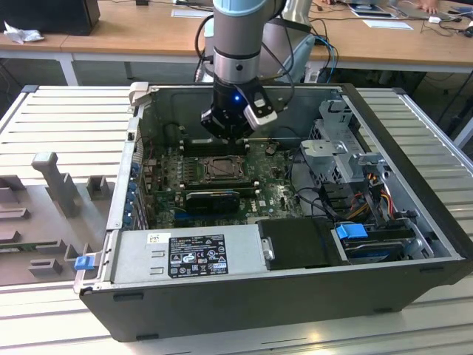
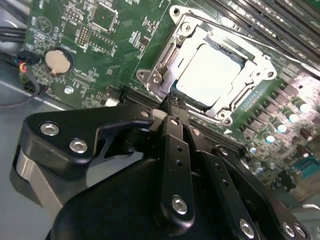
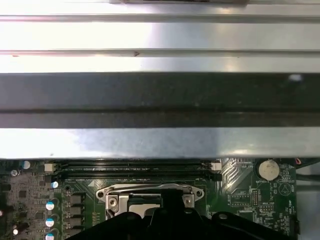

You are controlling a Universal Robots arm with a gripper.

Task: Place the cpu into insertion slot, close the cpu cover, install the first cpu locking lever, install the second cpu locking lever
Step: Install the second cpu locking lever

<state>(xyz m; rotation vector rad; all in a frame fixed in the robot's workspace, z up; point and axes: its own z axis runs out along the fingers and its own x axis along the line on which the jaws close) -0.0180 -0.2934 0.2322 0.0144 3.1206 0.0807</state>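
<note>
The cpu (image 2: 210,72), a pale square chip, lies flat in the insertion slot (image 1: 222,168) on the green board. The cpu cover (image 2: 165,60), a silver frame, lies down around it, and the chip's top shows through its cut-out. A thin metal lever (image 2: 225,26) runs along one side of the socket. My gripper (image 2: 173,102) is shut, its black fingertips pressed together with nothing seen between them, just off the socket's edge. In the exterior view the gripper (image 1: 228,133) hangs a little above and behind the socket. The first wrist view shows the socket (image 3: 145,197) partly hidden by the fingers (image 3: 170,200).
The open computer case (image 1: 414,222) surrounds the board. A grey power-supply box (image 1: 199,255) lies at its near side and a drive cage (image 1: 340,148) with cables at the exterior view's right. Memory slots (image 3: 135,170) lie beside the socket. A coin cell (image 2: 58,61) sits on the board.
</note>
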